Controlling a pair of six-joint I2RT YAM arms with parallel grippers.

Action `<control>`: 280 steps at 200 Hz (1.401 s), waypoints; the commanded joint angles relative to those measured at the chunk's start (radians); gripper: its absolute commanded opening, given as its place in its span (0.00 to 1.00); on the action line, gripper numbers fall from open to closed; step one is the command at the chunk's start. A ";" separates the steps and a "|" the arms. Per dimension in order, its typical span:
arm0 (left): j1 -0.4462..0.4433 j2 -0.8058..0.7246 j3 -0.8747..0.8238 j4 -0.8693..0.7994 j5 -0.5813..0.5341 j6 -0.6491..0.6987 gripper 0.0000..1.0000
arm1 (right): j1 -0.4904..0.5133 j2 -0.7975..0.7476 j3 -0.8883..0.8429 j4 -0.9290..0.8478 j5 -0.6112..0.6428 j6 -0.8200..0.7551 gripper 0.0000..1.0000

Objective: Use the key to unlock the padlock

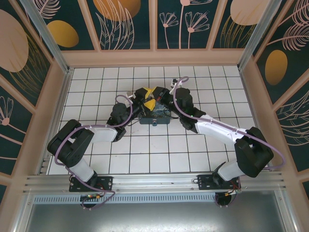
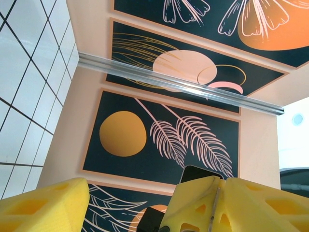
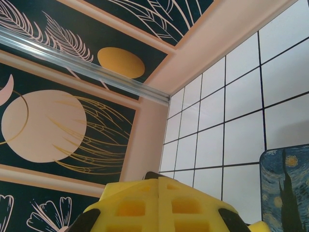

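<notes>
The white tiled desk [image 1: 96, 159] spreads out inside walls [image 1: 125, 24] painted with leaves and orange discs. My left arm [image 1: 72, 142] reaches in from the near left corner and my right arm [image 1: 251, 152] from the near right corner. They meet around the middle of the desk, a little toward the far edge.

Just under that meeting point lies a box [image 1: 160, 119] painted in blue and yellow swirls. In the right wrist view its corner sits flat on the tiles.

My left gripper [image 2: 149, 193] has its jaws parted, with a wide gap between its yellow fingers [image 2: 43, 205]. My right gripper's yellow fingers show right beside the finger on the far side of that gap. My right gripper [image 3: 158, 188] has its yellow fingers pressed together along one seam, and I cannot tell whether anything is pinched in it. From above, both grippers hover over the far side of the box, touching or nearly touching each other.

A thin metal sliver [image 2: 215, 205] shows in the seam between the yellow fingers of my two grippers in the left wrist view, but I cannot tell whether it is the key. A silvery speck [image 1: 155, 122] sits at the box's near side, too small for me to say whether it is the padlock.
</notes>
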 commanded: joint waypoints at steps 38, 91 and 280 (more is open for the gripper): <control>-0.010 -0.026 0.015 0.061 0.020 0.003 0.74 | 0.007 0.021 -0.012 0.050 -0.012 0.027 0.00; -0.011 -0.029 0.017 0.072 0.015 0.002 0.75 | 0.031 0.063 0.010 0.065 -0.020 0.042 0.00; -0.009 -0.015 0.020 0.057 0.015 0.012 0.77 | 0.039 0.063 0.029 0.116 -0.046 0.071 0.00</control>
